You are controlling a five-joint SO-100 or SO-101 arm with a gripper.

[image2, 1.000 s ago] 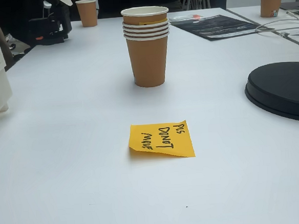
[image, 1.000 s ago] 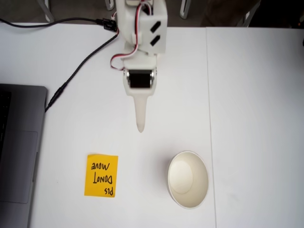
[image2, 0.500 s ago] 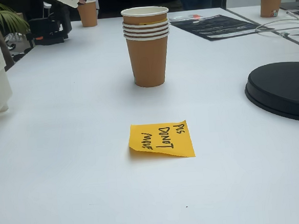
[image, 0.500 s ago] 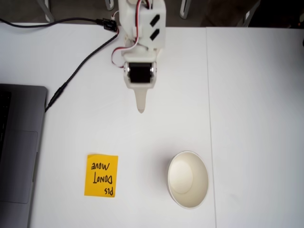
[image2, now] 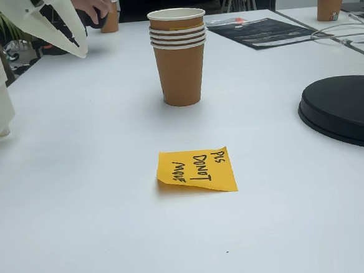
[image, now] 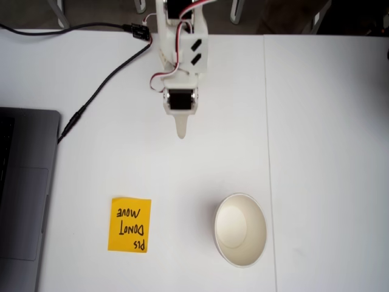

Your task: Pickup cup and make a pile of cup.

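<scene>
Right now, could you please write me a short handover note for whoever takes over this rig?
Gripper: in the overhead-like fixed view it hangs over bare table near the arm's base, holding nothing; the fingers look closed together into one tip. In the low fixed view its white fingers hang above the table at upper left.

Cups: one stack of nested cups stands upright beyond the sticky note; several rolled rims show. From above it reads as one open cup mouth, right of the note.

Done: the pile appears built, and no loose cup lies near the arm.

Left: probably nothing but parking the arm. Leave the note where it is.
</scene>
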